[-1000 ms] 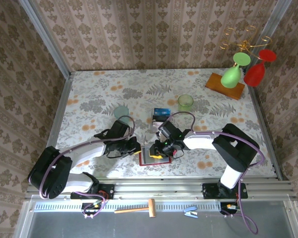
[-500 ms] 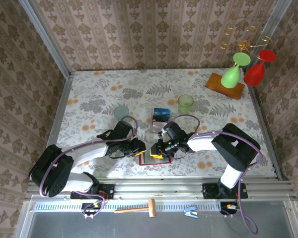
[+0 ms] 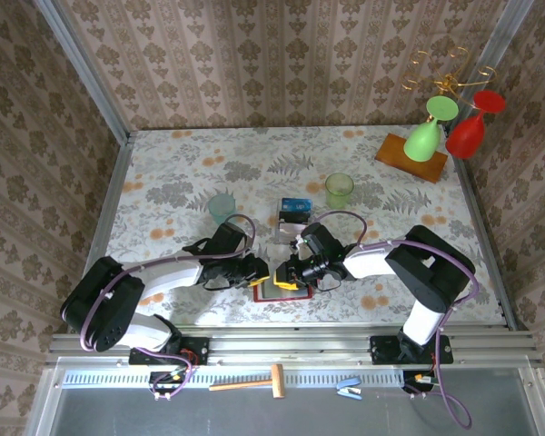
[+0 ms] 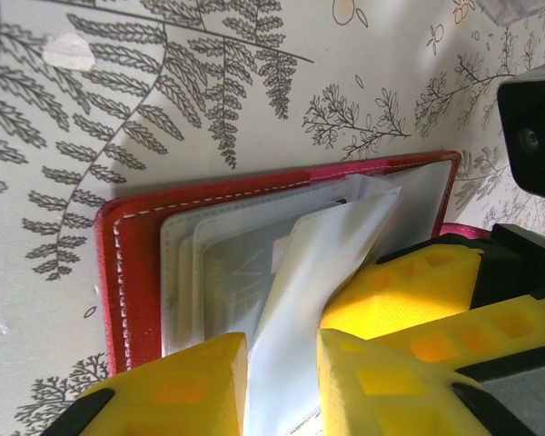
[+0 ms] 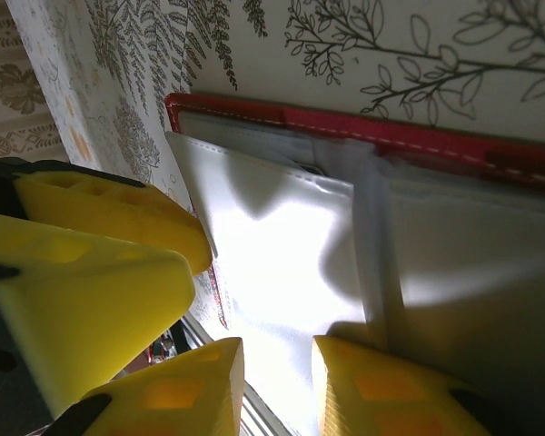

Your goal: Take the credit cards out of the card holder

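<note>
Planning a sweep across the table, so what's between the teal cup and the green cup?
A small clear plastic box showing something dark blue, seen in the top view, sits between the teal cup and the green cup.

Left gripper (image 3: pixel 260 270): low, reaching rightward; fingers (image 4: pixel 186 386) narrowly apart
Right gripper (image 3: pixel 287 270): low, reaching leftward; fingers (image 5: pixel 381 391) narrowly apart; tips beside the left's

The red rectangular folding card holder (image 4: pixel 127 263) looks like matt leather or imitation leather, with pale stitching along its edge. Its translucent plastic sleeves (image 4: pixel 218 263) are smooth and glossy, catching glare. The left hand (image 4: pixel 282 372) has yellow plastic fingers (image 4: pixel 182 386), matt and finely ribbed. Under the card holder, the desk (image 4: pixel 163 109) wears a smooth, matt fern-printed covering; whether cloth or paper is unclear.
</note>
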Motion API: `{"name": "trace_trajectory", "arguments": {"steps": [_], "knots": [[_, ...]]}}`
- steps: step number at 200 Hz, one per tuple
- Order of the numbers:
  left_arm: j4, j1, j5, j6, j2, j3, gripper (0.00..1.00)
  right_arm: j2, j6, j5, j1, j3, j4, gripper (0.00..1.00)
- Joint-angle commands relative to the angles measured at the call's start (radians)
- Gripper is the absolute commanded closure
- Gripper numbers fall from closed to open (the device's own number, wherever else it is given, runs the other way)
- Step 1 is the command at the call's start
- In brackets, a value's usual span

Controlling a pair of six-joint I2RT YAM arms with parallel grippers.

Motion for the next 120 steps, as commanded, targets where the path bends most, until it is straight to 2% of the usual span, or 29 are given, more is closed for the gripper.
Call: {"name": "trace_trajectory", "arguments": {"steps": [1, 50, 120], "knots": [[-0.014, -0.009, -0.011, -0.002, 0.017, -0.003, 0.72, 0.023, 0.003, 0.016, -0.008, -0.026, -0.027, 0.71], [0.031, -0.014, 0.012, -0.015, 0.047, -0.006, 0.73, 0.022, 0.004, 0.014, -0.012, -0.031, -0.024, 0.71], [0.117, -0.014, 0.051, -0.055, 0.050, -0.028, 0.84, 0.021, 0.012, 0.014, -0.011, -0.032, -0.015, 0.71]]}}
